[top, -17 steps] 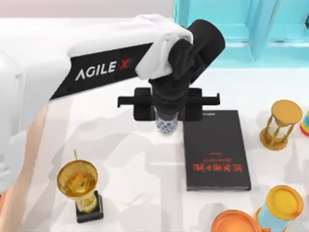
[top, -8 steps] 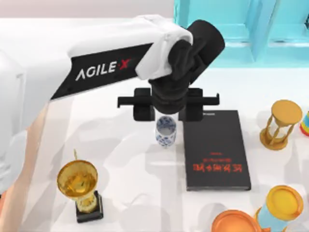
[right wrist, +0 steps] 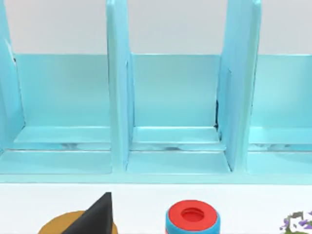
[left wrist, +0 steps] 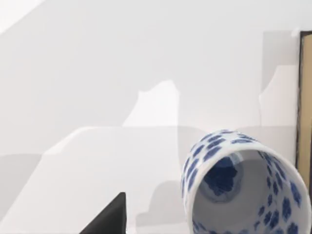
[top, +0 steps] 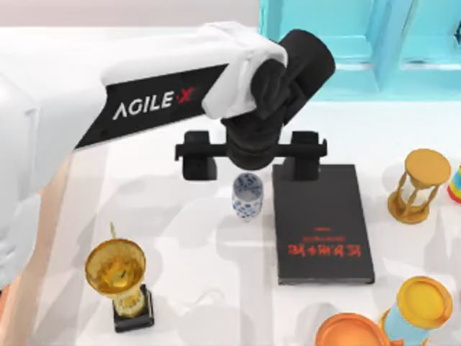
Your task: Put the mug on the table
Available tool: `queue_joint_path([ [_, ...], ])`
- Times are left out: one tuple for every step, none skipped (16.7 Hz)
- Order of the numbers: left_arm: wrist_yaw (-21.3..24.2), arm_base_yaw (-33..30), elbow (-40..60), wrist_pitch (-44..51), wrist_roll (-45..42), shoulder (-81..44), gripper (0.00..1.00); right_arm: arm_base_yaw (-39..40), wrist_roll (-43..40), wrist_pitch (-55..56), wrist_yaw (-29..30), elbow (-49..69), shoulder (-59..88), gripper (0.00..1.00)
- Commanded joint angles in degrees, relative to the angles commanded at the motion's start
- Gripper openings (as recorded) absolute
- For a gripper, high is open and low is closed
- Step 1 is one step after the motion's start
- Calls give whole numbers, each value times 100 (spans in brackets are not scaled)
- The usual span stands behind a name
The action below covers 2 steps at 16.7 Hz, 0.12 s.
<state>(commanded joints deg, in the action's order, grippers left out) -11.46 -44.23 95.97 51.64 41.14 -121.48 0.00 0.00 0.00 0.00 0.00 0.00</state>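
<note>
I found my left tool point(top: 249, 162) hanging above the middle of the tabletop point(top: 180, 216), its fingers point(top: 198, 164) spread wide and gripping nothing. The mug point(top: 247, 196) stood upright on the tabletop between and just below those fingers, mouth up, just beside the black book point(top: 323, 223) but apart from it.

Risks, in my judgement: the mug sat directly under the spread tool, so a withdrawal with any sideways drift could clip the rim and topple it. A knock toward the right edge would send it against the book; the narrow gap there left little tolerance. The gold trophy point(top: 119, 277) near the front-left corner and the hourglass point(top: 418, 186) toward the right edge stood well apart and seemed out of danger.

The top view gave the layout of mug, book and fingers. The left wrist view looked into the mug's open mouth point(left wrist: 246, 187), showed the patterned bottom inside, one dark fingertip point(left wrist: 109, 219) clear of the wall, and the book's edge point(left wrist: 304, 97) close by. The right wrist view showed light-blue shelving point(right wrist: 170, 97) and a red-capped cylinder point(right wrist: 192, 217); my right tool's fingers I cannot tell from one dark tip point(right wrist: 95, 217).
</note>
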Motion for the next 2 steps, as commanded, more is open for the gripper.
queue_joint_path([
  [0,0,0,0,0,0,100,0,0,0,0,0,0,100],
  [0,0,0,0,0,0,100,0,0,0,0,0,0,100],
])
